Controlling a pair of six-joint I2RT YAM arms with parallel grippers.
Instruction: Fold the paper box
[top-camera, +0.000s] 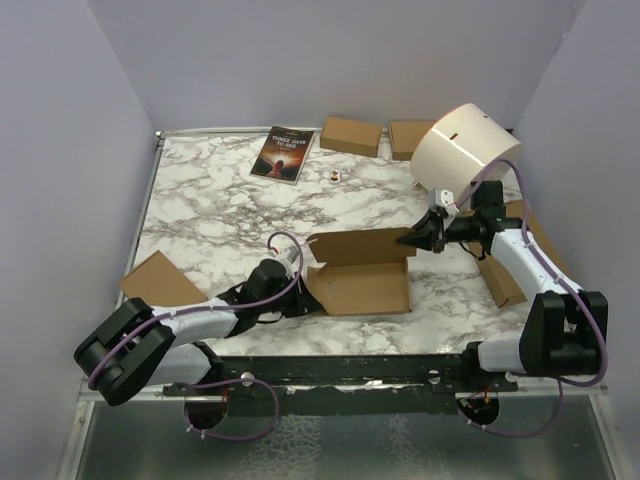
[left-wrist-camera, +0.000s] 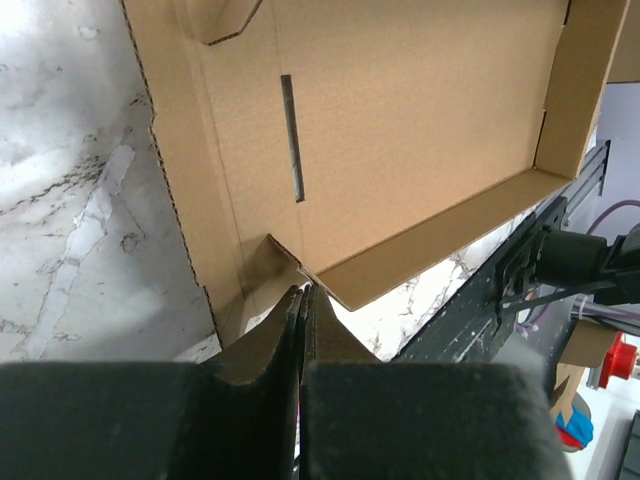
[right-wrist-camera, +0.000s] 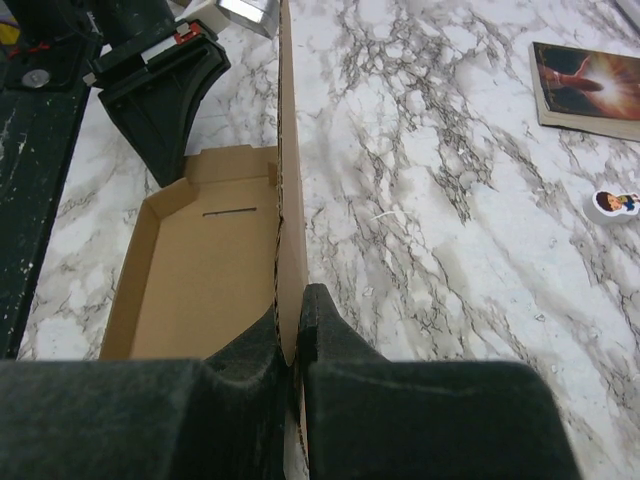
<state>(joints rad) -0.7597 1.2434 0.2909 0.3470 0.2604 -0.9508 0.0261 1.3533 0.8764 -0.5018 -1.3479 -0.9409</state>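
Holding the lid (top-camera: 362, 246) upright, right fingers (right-wrist-camera: 335, 335) clamped on it, swing it forward evenly; left fingers (left-wrist-camera: 290, 330), pressed together, should steady the box (top-camera: 365, 288) at centre frame.

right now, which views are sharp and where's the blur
top external: evenly lit and sharp, soft shadows around the paper box; left wrist: box crisp, the dark left fingers blurred up close; right wrist: right fingers soft too, marble table sharp
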